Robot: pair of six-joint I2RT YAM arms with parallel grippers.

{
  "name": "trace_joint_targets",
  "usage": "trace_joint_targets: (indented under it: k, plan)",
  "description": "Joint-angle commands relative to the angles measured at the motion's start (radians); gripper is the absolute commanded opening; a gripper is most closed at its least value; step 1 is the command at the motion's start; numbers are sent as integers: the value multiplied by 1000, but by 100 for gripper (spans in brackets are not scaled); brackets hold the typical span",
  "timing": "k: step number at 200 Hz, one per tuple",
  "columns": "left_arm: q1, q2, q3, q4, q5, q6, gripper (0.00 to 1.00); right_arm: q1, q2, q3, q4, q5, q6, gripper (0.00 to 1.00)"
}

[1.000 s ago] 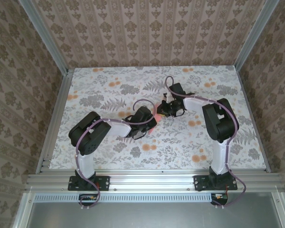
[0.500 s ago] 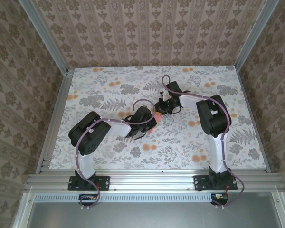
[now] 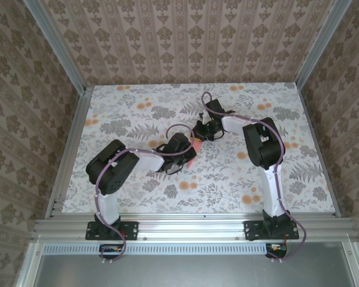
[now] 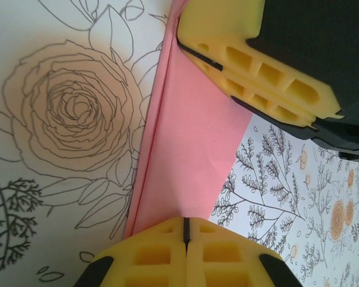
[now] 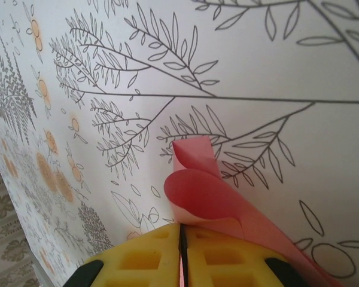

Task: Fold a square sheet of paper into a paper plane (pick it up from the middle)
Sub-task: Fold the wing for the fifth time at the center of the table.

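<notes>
L gripper [image 4: 184, 226] & R gripper [image 5: 180, 232] jaws both clamped on folded pink paper [image 4: 191, 143], held btwn them.

Both arms reach inward over the floral worktop [image 3: 125, 113]. Near the middle, left tool [image 3: 190, 153] and right tool [image 3: 200, 136] sit nearly tip to tip, a sliver of pink paper [image 3: 195, 145] between them. Both jaws shut.

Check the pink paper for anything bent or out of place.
The thin pink-red sheet of paper curls into a loose loop just beyond the right hand instead of lying flat. In the left wrist view its folded layers look straight, pinched in the left hand.
</notes>
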Motion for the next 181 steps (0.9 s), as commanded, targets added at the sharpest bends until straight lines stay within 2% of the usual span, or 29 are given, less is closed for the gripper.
trace_joint_targets:
  k: [1,65,114,157,181]
  plan:
    - [-10,53,-62,-189,39,-17,3,-17,56,52,43,191,51,12]
    - [-11,40,-83,-189,45,-18,3,-23,89,155,39,254,107,12]
    - [-10,37,-80,-192,48,-9,3,-25,68,252,-6,222,83,12]
    - [-5,31,-77,-191,53,1,3,-15,-108,117,-12,114,11,15]
    - [0,22,-80,-184,57,7,3,6,-155,38,-45,60,-21,14]
